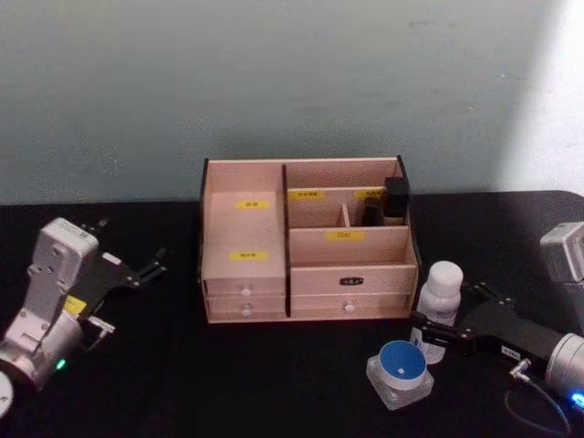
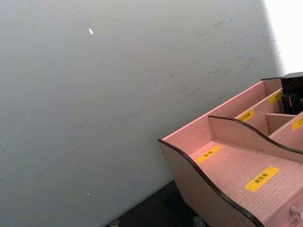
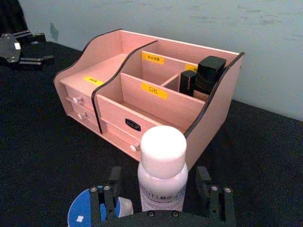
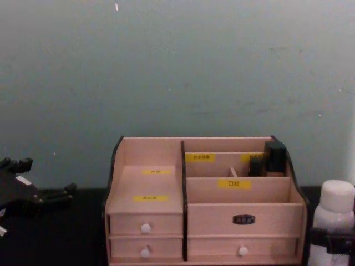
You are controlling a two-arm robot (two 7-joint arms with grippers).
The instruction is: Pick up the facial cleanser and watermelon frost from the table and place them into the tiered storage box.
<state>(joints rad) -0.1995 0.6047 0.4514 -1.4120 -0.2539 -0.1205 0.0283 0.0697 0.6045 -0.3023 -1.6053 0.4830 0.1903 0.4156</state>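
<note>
head view, tiered storage box (image 1: 245,239): mid-table on the black table (image 1: 228,383), back to the grey wall (image 1: 274,82), drawers (image 1: 351,306) facing the robot; two dark items (image 1: 394,199) in its rear rt compartment.
head view, facial cleanser (image 1: 443,290): upright on the table, just beside the box's front rt corner, outside the box.
head view, watermelon frost (image 1: 401,367): on the table near the facial cleanser, to its front-left, blue lid up, apart from the box.
head view, right gripper (image 1: 445,310): low over the table, reaching in from the rt; fingers spread, one each side of the facial cleanser.
head view, left gripper (image 1: 128,248): parked at the table's left, well apart from the box; fingers wide, holding nothing.
left wrist view, tiered storage box: left end wall + stepped tiers w/ yellow labels (image 2: 262,178), seen against the grey wall.
right wrist view, right gripper fingers (image 3: 106,201): flank the facial cleanser w/ a gap showing on both sides, not touching it.
right wrist view, watermelon frost: blue lid just beside one finger, outside the jaws.
right wrist view, tiered storage box: just beyond the facial cleanser.
chest view, facial cleanser: at the rt edge beside the box's rt end, a dark finger crossing its lower body.
chest view, left gripper: at the left edge, fingers apart.
</note>
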